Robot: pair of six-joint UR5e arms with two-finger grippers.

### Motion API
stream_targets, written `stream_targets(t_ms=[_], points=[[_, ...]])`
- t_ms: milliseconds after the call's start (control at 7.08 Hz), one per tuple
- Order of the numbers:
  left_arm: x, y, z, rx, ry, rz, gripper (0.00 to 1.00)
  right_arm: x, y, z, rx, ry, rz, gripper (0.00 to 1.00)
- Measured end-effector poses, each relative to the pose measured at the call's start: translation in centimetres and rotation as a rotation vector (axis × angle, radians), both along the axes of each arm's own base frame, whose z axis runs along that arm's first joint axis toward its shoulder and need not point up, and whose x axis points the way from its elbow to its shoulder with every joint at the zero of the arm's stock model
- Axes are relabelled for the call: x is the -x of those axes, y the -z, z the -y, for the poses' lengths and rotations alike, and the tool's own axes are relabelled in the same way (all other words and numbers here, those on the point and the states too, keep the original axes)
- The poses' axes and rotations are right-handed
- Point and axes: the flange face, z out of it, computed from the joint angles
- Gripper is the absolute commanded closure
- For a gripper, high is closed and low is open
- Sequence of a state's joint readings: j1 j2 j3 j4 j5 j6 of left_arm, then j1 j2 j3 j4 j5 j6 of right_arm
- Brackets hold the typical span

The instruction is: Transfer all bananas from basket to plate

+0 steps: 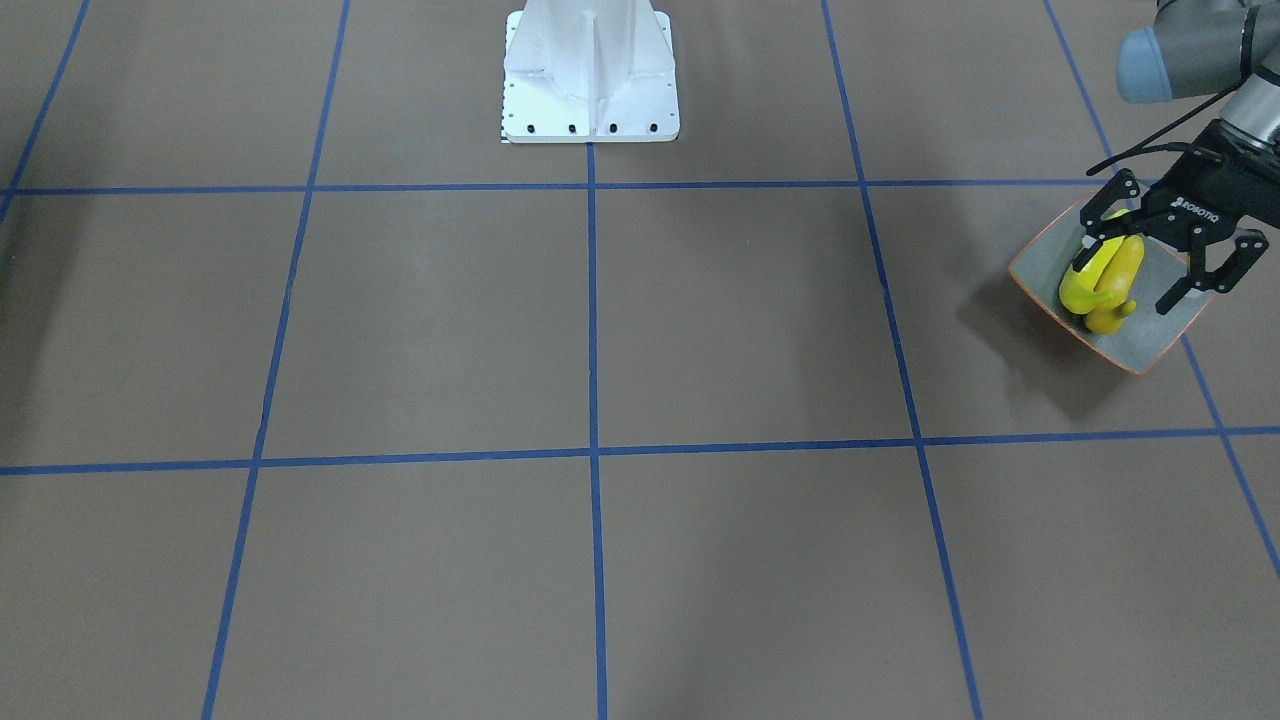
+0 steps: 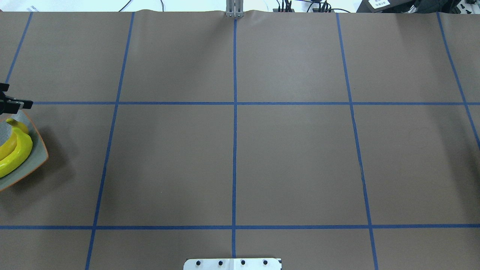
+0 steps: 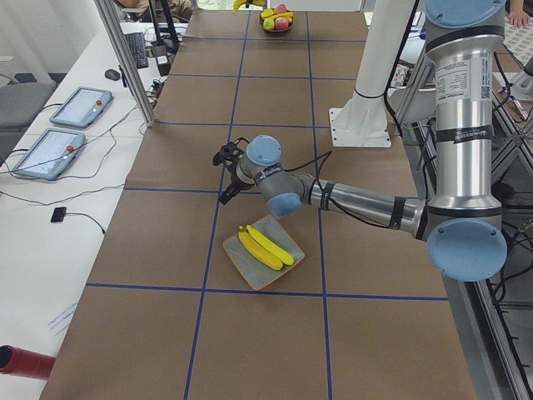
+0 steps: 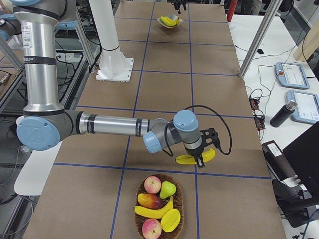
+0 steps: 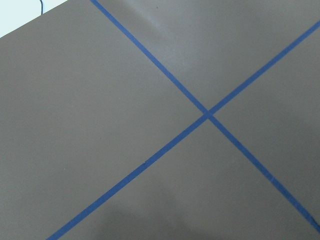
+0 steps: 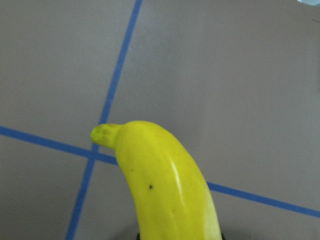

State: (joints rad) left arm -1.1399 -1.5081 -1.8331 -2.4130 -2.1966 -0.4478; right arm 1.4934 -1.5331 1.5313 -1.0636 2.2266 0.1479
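Plate: squarish grey dish with upcurved sides and a thin orange rim, at the left end of the table, well apart from the basket.
Bananas: two on the plate, smooth and curved. One is bright yellow, the other a deeper orange-yellow. They lie side by side, touching.
Left gripper: jaws spread wide and grasping nothing. It hangs raised over the side of the plate away from the robot's base, clear of the bananas.
Left arm: forearm stretched out level and low over the table. Its wrist camera sees mostly brown table and a crossing of blue tape.
Right arm: forearm stretched level and low along the table's right end, wrist bent down.
Right gripper: clamped on a banana, near the basket on the side towards the plate.
Banana: glossy yellow with a short greenish stem and one small dark speck. In the wrist view it juts out ahead of the camera, over a tape crossing.
Basket: oval brown wicker at the table's right end. It holds a last banana lying among other fruit.
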Motion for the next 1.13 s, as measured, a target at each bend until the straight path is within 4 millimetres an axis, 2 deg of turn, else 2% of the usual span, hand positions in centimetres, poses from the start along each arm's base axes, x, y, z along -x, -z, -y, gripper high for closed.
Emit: stream_targets(t_ms=[141,283,424,565,848,989,1130], points=[[-0.9,2.6,1.1,0.052,0.039,-0.072,0.01,3.2,4.2,2.0,-0.01,0.007,0.072,1.0],[-2.6,5.8,1.9,0.109,0.058,-0.154,0.01,7.2,9.1,2.9,-0.01,0.004,0.142,1.0],[-5.4,9.3,2.4,0.177,0.059,-0.243,0.01,11.2,14.5,2.7,0.003,-0.014,0.219,1.0],[-8.1,13.0,2.6,0.246,0.053,-0.328,0.01,15.0,19.9,2.2,0.023,-0.032,0.3,1.0],[-12.2,20.4,2.6,0.364,0.029,-0.481,0.01,21.8,29.0,0.5,0.06,-0.048,0.432,1.0],[-13.6,23.8,2.3,0.408,0.012,-0.545,0.01,25.4,33.1,-1.1,0.074,-0.057,0.492,1.0],[-14.5,26.4,2.1,0.438,-0.003,-0.592,0.01,28.8,36.8,-2.8,0.087,-0.065,0.55,1.0]])
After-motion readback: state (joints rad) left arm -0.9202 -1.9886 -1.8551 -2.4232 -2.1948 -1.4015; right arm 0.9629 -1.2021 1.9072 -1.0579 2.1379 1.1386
